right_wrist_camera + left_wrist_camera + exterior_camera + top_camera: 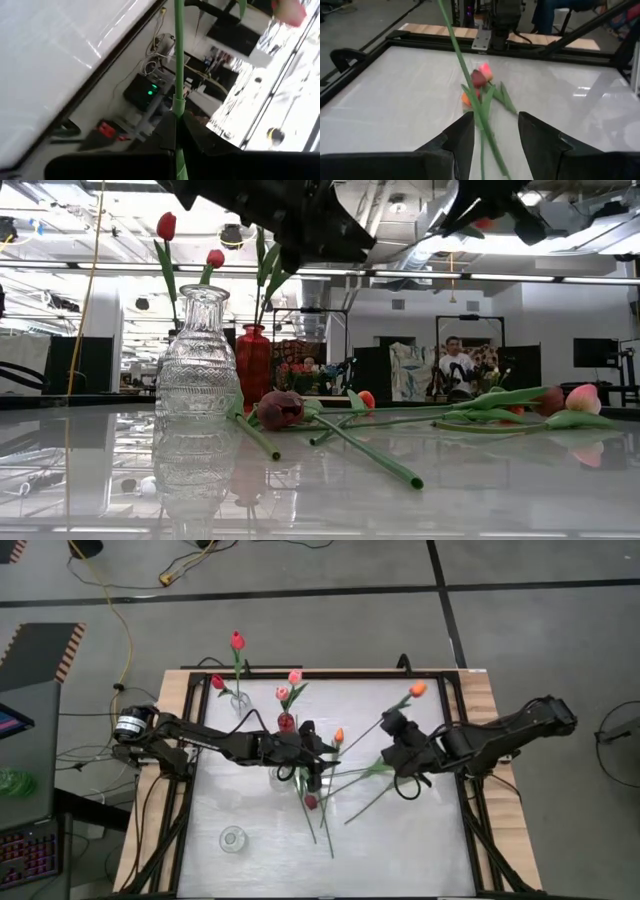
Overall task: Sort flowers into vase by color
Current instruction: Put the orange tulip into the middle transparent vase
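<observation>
My right gripper was pinched tight on a green stem, which ran straight out from between my fingers with no gap either side; only my right wrist view showed that clamp, while the high view gave where I was, over the right half of the table, and showed the stem slanting up to an orange tulip at its far end. My left gripper stood open, its two fingers well apart, and a long stem passed up between them without my being able to tell whether either finger touched it. Just ahead of those jaws lay a small heap of tulips, a maroon head, a pink one and an orange one close together, their leaves spread on the white surface. The low view alone showed the heights: a dark maroon tulip lying flat on the table just beside a clear glass vase, and farther behind it a red vase with leaves rising from it. From above I could add what lay beyond my left jaws: a pink pair standing at the red vase, and two red tulips upright in another clear vase near the far edge.
</observation>
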### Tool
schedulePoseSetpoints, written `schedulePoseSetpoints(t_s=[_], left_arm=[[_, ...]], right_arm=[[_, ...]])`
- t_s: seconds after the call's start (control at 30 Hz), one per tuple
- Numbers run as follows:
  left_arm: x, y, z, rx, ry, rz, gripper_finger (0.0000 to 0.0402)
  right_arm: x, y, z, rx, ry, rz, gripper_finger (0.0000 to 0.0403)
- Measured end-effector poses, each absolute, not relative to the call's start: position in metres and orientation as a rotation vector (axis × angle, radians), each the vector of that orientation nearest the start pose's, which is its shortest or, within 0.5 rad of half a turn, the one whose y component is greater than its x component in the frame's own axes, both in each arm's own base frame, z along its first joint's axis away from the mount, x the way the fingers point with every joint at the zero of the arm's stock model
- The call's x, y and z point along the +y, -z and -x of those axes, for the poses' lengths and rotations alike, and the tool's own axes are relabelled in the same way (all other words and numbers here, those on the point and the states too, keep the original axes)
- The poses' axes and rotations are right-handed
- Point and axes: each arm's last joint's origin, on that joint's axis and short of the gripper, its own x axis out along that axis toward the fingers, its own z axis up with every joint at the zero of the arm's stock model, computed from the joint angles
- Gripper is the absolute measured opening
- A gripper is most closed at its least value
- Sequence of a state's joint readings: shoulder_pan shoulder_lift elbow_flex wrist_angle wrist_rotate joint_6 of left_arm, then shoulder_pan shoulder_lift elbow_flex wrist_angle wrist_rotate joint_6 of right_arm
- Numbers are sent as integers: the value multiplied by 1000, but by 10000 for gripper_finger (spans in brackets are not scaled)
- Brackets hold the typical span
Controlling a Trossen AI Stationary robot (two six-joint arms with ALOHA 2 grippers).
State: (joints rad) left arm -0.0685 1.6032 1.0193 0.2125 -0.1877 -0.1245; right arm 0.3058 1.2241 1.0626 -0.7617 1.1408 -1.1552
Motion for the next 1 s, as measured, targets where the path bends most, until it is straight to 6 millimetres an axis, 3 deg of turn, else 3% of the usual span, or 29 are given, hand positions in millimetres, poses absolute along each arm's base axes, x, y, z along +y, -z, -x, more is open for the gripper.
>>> schedulePoseSetpoints(t_s=[0.37,0.6,1.0], left_arm=[[-19,-262,-360,198,-116,123,142],[-13,-265,-360,157,-203,152,142],[-6,-263,-360,178,-258,174,142]], right_arm=[[54,-285,-255,1225,119,1881,36],[61,-272,-278,1209,100,1944,36],[72,-271,-305,1107,146,2036,36]])
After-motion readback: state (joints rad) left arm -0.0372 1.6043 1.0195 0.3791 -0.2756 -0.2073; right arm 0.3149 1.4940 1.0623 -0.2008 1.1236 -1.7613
